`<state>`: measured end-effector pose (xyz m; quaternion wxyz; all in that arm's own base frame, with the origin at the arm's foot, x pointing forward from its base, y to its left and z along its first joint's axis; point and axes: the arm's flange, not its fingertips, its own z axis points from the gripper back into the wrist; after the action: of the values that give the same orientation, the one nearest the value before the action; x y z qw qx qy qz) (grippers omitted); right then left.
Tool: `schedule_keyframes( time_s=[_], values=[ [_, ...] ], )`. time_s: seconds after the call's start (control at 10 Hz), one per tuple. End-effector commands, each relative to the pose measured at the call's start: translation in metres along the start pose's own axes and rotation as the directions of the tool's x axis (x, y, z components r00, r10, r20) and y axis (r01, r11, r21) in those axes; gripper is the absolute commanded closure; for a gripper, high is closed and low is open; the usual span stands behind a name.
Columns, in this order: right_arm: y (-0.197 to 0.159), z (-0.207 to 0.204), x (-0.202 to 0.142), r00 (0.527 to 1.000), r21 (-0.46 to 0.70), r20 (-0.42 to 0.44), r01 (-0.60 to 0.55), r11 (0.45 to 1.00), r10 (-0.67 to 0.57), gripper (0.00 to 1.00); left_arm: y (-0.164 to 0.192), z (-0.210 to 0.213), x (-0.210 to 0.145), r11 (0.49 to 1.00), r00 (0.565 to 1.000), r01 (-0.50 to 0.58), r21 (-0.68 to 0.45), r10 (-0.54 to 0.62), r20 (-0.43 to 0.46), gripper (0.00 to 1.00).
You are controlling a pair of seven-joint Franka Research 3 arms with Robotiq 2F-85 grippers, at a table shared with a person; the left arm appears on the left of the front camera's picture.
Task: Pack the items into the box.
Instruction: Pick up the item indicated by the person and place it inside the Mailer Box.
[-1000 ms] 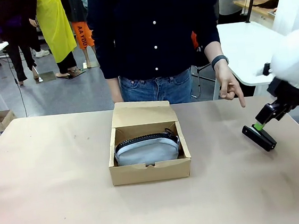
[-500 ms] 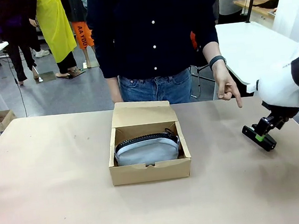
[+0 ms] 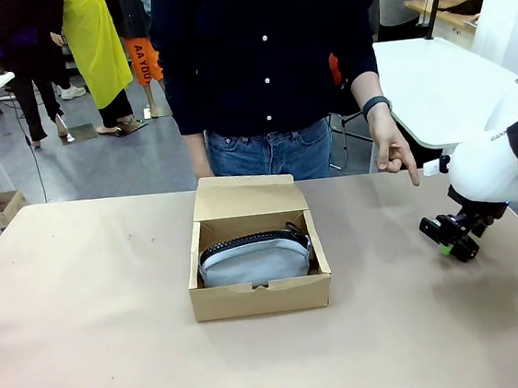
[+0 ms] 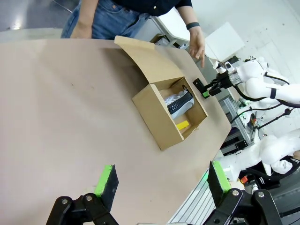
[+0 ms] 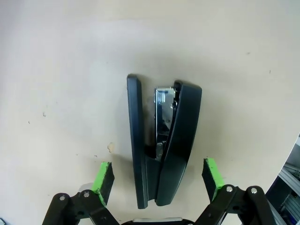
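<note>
The stapler (image 5: 161,140) lay near the table's (image 3: 98,341) right edge, between the spread fingers of the right gripper (image 5: 157,168) (not squeezed). The left gripper (image 4: 161,176) gaped, holding nothing. The pouch (image 3: 254,261) sat in the open box (image 3: 261,298) mid-table. A person's hand (image 3: 392,154) pointed nearby.

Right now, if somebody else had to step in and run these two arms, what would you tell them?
Left gripper: open, empty, hovering over the table, away from the box.
Right gripper: open, fingers either side of the stapler, which lies on its side on the table to the right of the box; not gripped yet.
Person's hand: points down toward the stapler.
Done: the pouch lies in the box, lid flap up.
Left: close on the stapler, carry it into the box beside the pouch, then probably shut the flap.
</note>
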<state>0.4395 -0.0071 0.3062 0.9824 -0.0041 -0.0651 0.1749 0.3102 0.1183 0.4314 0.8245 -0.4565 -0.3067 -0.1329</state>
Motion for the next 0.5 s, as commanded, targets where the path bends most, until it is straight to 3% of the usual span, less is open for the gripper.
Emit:
schedule_keyframes(
  time_s=[0.0,0.4],
  values=[
    [0.0022,0.0011,0.0075,0.999,-0.022,0.030,0.020,1.000,-0.019,0.00,-0.0038,-0.0010,-0.0008,1.000,1.000,-0.006,-0.014,0.006,0.018,0.00],
    [0.0015,-0.0008,0.0103,0.999,-0.033,0.030,0.027,0.999,-0.026,0.00,-0.0038,-0.0010,-0.0008,1.000,1.000,-0.006,-0.014,0.006,0.018,0.00]
  ],
)
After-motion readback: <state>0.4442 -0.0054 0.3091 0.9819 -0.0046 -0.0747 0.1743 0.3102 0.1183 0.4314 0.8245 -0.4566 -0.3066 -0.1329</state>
